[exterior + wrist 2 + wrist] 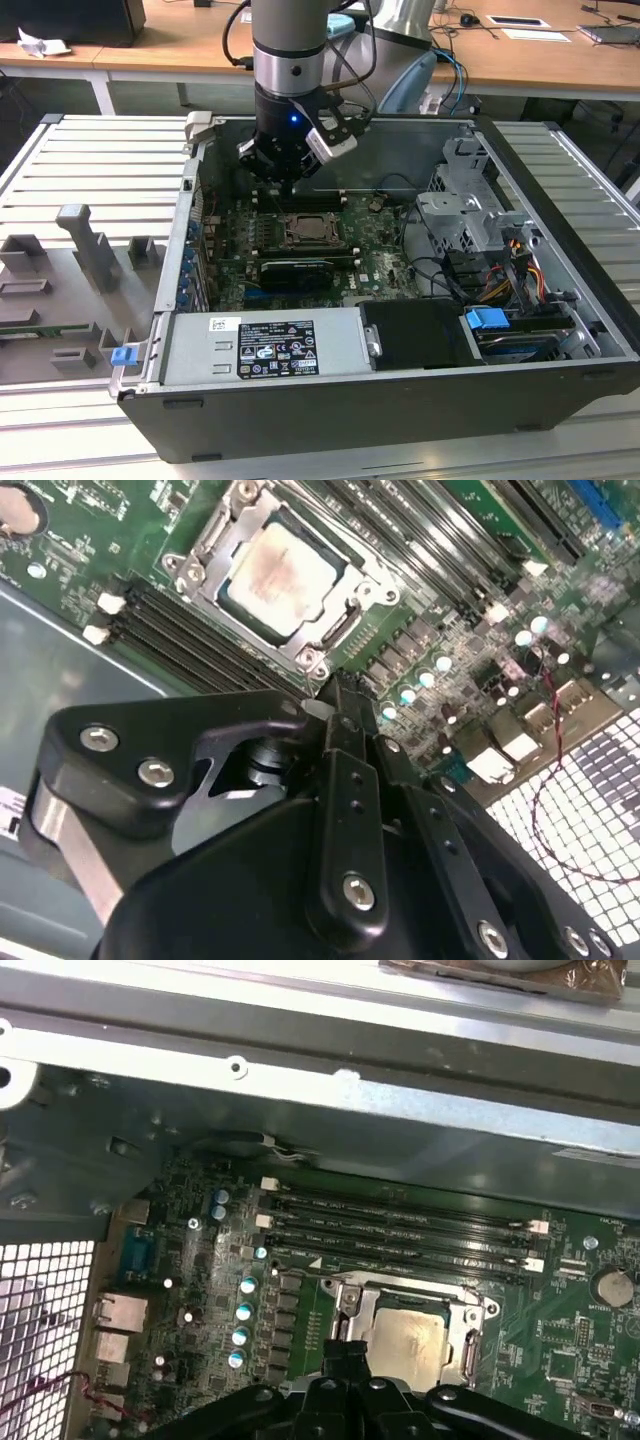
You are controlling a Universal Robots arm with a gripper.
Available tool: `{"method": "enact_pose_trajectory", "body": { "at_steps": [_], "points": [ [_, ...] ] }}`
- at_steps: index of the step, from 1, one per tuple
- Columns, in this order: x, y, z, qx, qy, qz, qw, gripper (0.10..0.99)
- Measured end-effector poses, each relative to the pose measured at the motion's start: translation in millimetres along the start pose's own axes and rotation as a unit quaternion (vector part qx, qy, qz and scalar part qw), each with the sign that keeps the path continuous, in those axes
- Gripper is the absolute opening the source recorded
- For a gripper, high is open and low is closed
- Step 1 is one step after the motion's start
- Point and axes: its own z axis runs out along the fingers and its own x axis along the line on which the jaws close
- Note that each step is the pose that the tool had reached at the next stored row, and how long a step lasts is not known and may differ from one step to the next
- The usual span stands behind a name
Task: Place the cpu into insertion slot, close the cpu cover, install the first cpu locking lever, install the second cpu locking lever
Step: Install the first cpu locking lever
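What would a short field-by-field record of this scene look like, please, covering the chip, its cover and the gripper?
cpu: lies flat in the insertion slot, metal face up
cpu cover: down around the chip, which shows through its cut-out
gripper: above the green board, close to a corner of the socket
locking levers: state too unclear to tell
memory slots: run beside the socket

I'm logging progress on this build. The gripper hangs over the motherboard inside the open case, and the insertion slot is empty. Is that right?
Not quite. The slot is not empty: the cpu lies in it, and its pale face shows in both wrist views. The rest holds: in the exterior view the gripper hangs over the motherboard inside the open case.
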Motion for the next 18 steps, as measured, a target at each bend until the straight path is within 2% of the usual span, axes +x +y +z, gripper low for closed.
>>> {"method": "enact_pose_trajectory", "body": {
  "at_steps": [7, 18],
  "points": [
    [22.9, 3.4, 1.2, -0.0003, -0.0009, 0.000, 1.0000, 0.106],
    [31.1, 4.9, 1.6, 0.0000, -0.0030, 0.001, 1.0000, 0.106]
  ]
}}
